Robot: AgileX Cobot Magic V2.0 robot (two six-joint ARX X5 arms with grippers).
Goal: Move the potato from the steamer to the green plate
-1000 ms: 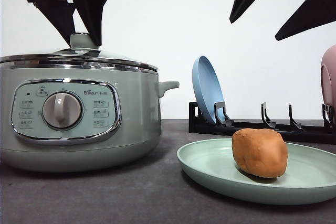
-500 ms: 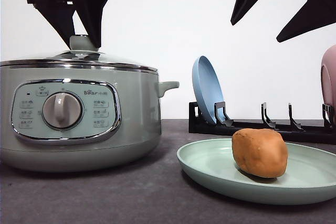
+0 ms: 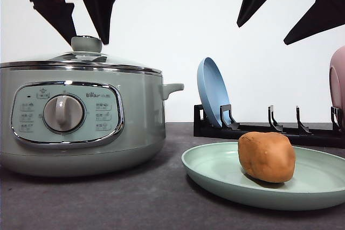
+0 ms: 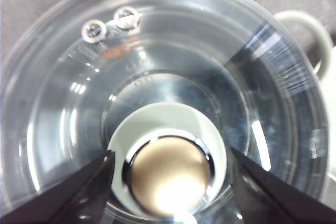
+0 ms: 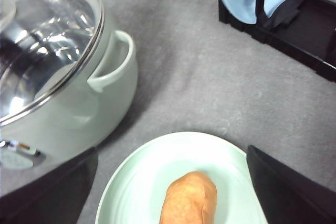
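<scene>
The potato (image 3: 267, 157) lies lengthwise on the green plate (image 3: 215, 179), long axis toward me, while my left hand (image 3: 81, 21), wide open and empty, is still around the steamer (image 3: 81, 117) knob.

One potato (image 3: 267, 157), one green plate (image 3: 215, 173), one steamer (image 3: 81, 117) with one glass lid (image 4: 168, 77), one blue plate (image 3: 213, 91), one black dish rack (image 3: 269, 129), one pink dish (image 3: 338, 82), two grippers: left (image 3: 81, 17), right (image 3: 294, 6).
</scene>
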